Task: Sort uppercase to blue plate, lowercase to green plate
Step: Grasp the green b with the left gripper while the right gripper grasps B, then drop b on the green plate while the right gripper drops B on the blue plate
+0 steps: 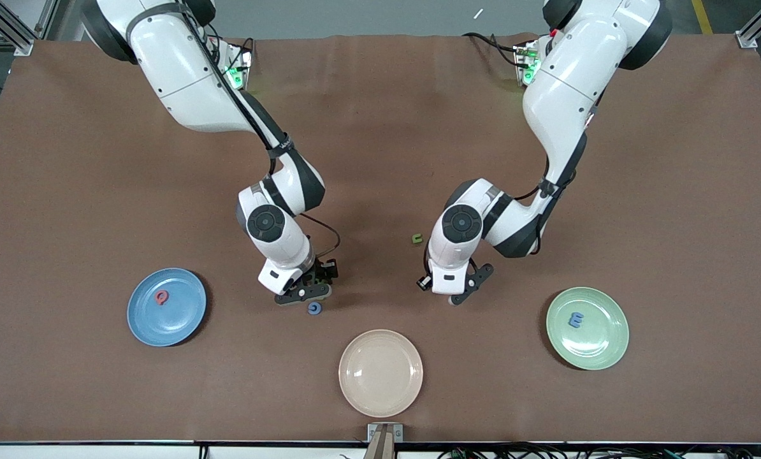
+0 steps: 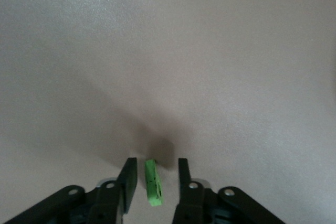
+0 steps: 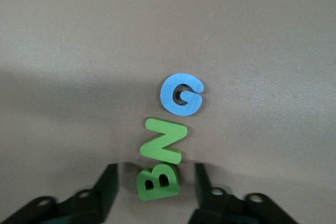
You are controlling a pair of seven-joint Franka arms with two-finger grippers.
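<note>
Brown surface (image 1: pixel 380 127) is carrying the blue plate (image 1: pixel 176 325) with pink Q (image 1: pixel 161 297), and the green plate (image 1: pixel 600 341) with blue m (image 1: pixel 575 319). Right end effector (image 3: pixel 152 195) is sitting spread around green B (image 3: pixel 156 182), touching N (image 3: pixel 166 140), beside G (image 3: pixel 180 95); squeeze B only. Left end effector (image 2: pixel 153 182) is spread around a green piece (image 2: pixel 153 183).

Even overhead light fills the front view, and soft dark shadows pool under both arms on the table (image 1: pixel 380 115). The cream plate (image 1: pixel 380 373) carries faint glare. Both wrist views look paler (slightly hazy), with blurred shadows spreading from the fingers.
</note>
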